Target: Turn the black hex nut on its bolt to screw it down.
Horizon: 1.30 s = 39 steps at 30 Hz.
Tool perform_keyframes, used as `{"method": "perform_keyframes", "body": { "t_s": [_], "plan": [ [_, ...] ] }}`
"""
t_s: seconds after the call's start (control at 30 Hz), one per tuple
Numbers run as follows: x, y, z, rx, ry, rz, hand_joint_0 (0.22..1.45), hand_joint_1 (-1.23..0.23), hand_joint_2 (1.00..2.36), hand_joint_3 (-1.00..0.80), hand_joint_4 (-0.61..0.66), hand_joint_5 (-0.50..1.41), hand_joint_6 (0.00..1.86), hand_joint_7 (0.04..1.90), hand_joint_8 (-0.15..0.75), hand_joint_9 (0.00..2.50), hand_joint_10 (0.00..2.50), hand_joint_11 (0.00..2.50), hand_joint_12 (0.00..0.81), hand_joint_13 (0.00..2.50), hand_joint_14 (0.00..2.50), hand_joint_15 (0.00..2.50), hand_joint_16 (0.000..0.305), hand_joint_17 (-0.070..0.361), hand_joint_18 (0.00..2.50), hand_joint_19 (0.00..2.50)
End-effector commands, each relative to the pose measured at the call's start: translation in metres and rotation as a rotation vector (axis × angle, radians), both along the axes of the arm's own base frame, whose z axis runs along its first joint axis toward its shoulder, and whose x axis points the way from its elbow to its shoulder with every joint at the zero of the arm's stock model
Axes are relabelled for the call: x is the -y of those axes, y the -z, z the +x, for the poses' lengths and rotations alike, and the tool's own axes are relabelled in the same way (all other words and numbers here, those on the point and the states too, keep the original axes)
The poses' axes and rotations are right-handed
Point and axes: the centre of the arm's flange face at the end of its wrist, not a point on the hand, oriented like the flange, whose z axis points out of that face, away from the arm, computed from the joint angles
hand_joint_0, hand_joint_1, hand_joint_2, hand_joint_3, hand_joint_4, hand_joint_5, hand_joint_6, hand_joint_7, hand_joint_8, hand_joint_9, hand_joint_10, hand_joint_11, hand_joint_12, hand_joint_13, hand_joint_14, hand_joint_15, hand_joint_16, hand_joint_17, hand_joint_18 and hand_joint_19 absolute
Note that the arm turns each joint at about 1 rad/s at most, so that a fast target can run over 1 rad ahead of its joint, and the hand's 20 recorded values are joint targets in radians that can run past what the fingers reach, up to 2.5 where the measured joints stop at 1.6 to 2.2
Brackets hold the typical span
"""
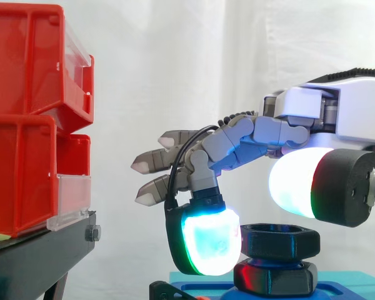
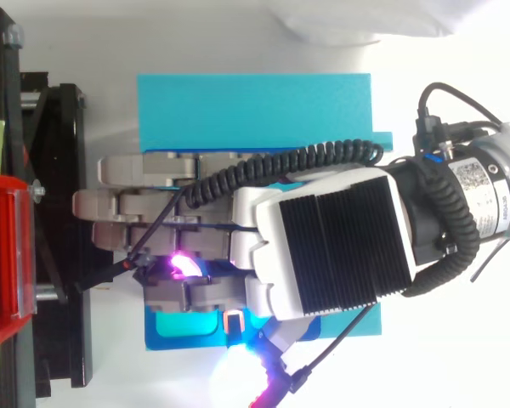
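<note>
Above the blue fixture (image 2: pixel 255 110), the hand (image 1: pixel 262 134) is hovering, fingers (image 1: pixel 203 244) released and gripping nothing; the black hex nut (image 1: pixel 280 240) is sitting level just below, turning axis vertical, one pad seemingly touching its flank.

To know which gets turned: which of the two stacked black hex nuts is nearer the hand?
The upper hex nut, just beneath the hand; the lower hex nut sits under it at the blue base.
</note>
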Motion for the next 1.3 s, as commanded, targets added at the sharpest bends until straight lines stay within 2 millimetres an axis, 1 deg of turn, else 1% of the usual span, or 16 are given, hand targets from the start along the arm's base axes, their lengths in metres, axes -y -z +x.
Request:
{"method": "perform_keyframes", "body": {
  "t_s": [0.0,0.7,0.87,0.93,1.0,1.1,1.27],
  "plan": [
    [0.002,0.000,0.000,0.000,0.001,0.000,0.44,-0.18,1.00,-0.50,0.23,-0.13,0.77,1.13,0.262,0.55,0.00,0.06,0.308,0.28,0.00,0.00,0.053,0.118,0.06,0.00],
    [0.023,-0.001,-0.002,0.009,-0.005,-0.005,0.45,-0.18,1.00,-0.50,0.22,-0.12,0.76,1.16,0.264,0.58,0.00,0.06,0.307,0.29,0.00,0.00,0.052,0.118,0.08,0.00],
    [0.031,-0.001,-0.003,0.010,-0.005,-0.007,0.45,-0.17,1.00,-0.50,0.21,-0.12,0.75,1.16,0.263,0.57,0.00,0.06,0.308,0.29,0.00,0.00,0.052,0.118,0.09,0.00],
    [0.035,-0.001,-0.004,0.010,-0.005,-0.007,0.45,-0.14,1.00,-0.50,0.20,-0.12,0.75,1.17,0.264,0.57,0.00,0.06,0.307,0.29,0.00,0.00,0.052,0.118,0.08,0.00],
    [0.040,-0.001,-0.005,0.012,-0.007,-0.010,0.44,-0.09,1.00,-0.50,0.19,-0.12,0.76,1.13,0.263,0.58,0.00,0.06,0.309,0.29,0.00,0.00,0.053,0.119,0.08,0.00],
    [0.045,-0.002,-0.005,0.020,-0.015,-0.010,0.44,-0.06,1.00,-0.50,0.19,-0.12,0.75,1.15,0.262,0.58,0.00,0.06,0.310,0.29,0.00,0.00,0.053,0.119,0.07,0.00],
    [0.054,-0.003,-0.006,0.032,-0.023,-0.013,0.44,-0.05,1.00,-0.50,0.19,-0.12,0.75,1.14,0.264,0.58,0.00,0.06,0.311,0.29,0.00,0.00,0.053,0.119,0.07,0.00]
  ]
}}
